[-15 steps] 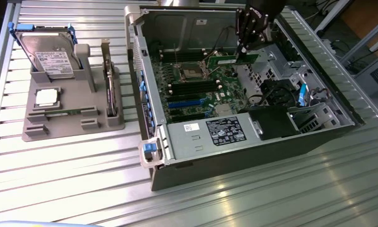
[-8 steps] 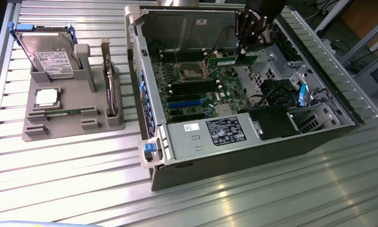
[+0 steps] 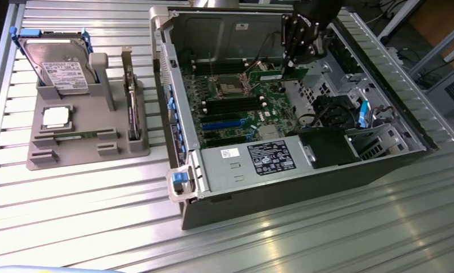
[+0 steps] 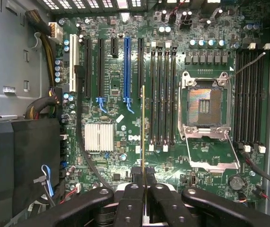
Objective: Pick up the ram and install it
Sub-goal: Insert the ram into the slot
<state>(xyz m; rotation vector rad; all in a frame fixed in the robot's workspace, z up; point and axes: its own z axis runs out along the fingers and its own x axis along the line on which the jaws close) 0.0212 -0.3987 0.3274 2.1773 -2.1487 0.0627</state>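
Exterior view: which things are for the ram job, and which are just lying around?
For the job: ram, held in the gripper; memory slots; open computer case.
Lying about: hard drive, processor chip, expansion card, grey holder.

Clock set with twelve along the ram, away from the gripper. Ram (image 4: 144, 123) seen edge-on, clamped between fingers (image 4: 134, 201) of gripper (image 4: 145, 189), held over motherboard (image 4: 173, 165). Four black memory slots (image 4: 162, 94) noted just past twelve, parallel to ram. Open socket (image 4: 205, 106) logged at one, heatsink (image 4: 99, 137) at eleven.
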